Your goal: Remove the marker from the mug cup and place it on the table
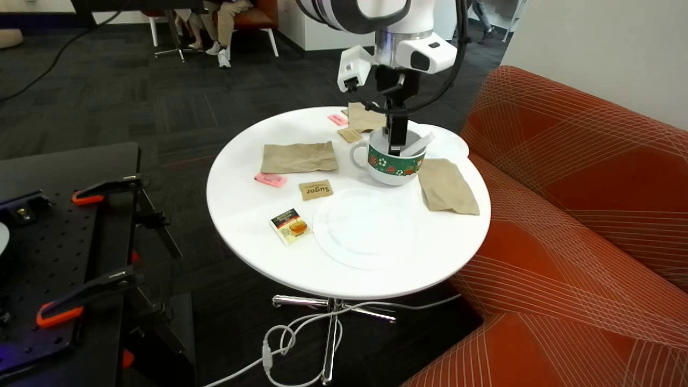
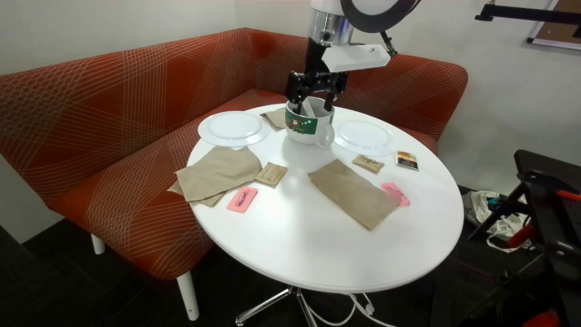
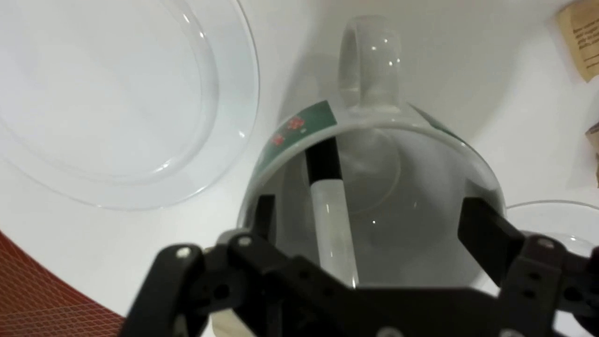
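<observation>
The marker (image 3: pixel 331 215) is a white stick with a black end. It leans inside the mug cup (image 1: pixel 391 169), black end low in the wrist view, and its white end rises above the rim in an exterior view (image 1: pixel 418 145). The white mug has a green patterned band and stands upright on the round white table (image 2: pixel 308 259). My gripper (image 3: pixel 367 220) is open, with its fingers down inside the mug in both exterior views (image 2: pixel 313 108). The marker lies between the fingers, nearer the left one in the wrist view, with gaps visible. The gripper body hides its upper end there.
Clear plates lie on both sides of the mug (image 2: pixel 233 128) (image 2: pixel 365 137). Brown napkins (image 1: pixel 299 157) (image 1: pixel 449 185), pink packets (image 1: pixel 270 179), sugar packets (image 1: pixel 316 190) and a tea packet (image 1: pixel 291 226) lie around. A red sofa (image 1: pixel 564 242) borders the table.
</observation>
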